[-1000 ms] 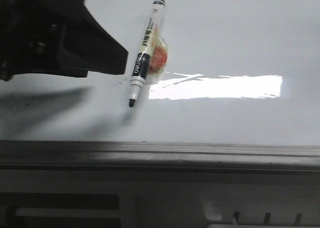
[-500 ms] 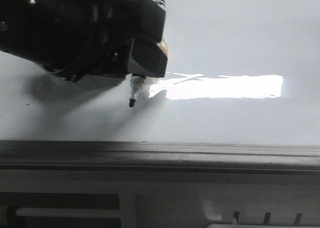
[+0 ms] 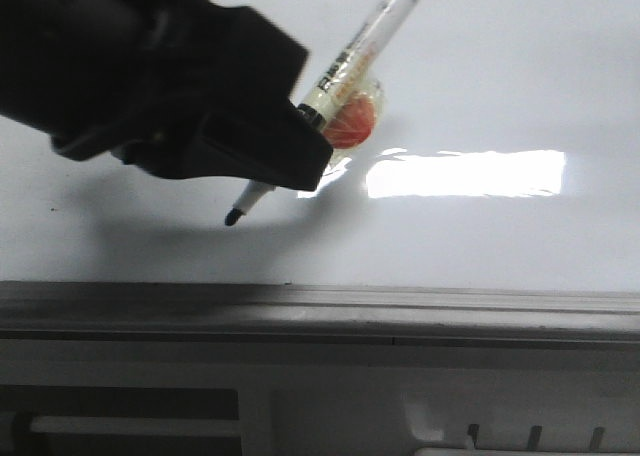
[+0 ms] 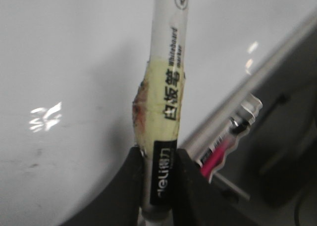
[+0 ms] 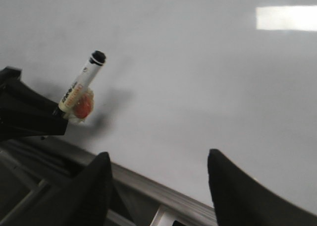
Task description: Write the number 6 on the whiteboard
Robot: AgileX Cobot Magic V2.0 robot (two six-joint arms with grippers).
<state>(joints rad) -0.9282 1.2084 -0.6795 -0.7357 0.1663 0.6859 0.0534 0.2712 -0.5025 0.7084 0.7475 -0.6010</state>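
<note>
The whiteboard (image 3: 480, 66) fills the front view as a glossy white sheet; no number 6 is in view on it. My left gripper (image 3: 300, 136) is shut on the lower barrel of a white marker (image 3: 355, 56) that has yellowish tape and an orange lump (image 3: 352, 121) on it. The marker tilts up to the right, its black tip (image 3: 232, 217) just above the board. The left wrist view shows the marker (image 4: 166, 87) clamped between the fingers of the left gripper (image 4: 159, 159). My right gripper (image 5: 158, 156) stands open and empty over the board's near edge, with the marker (image 5: 81, 84) away to one side.
A grey metal frame strip (image 3: 320, 306) runs along the board's near edge, with a grey slotted panel (image 3: 500, 416) below it. A bright glare patch (image 3: 465, 173) lies on the board. A pink and silver object (image 4: 228, 141) sits beyond the frame strip.
The marker lay loose on the board a second ago. My left gripper came over it, shut on it and raised it, tilting it so the tip swung left.
</note>
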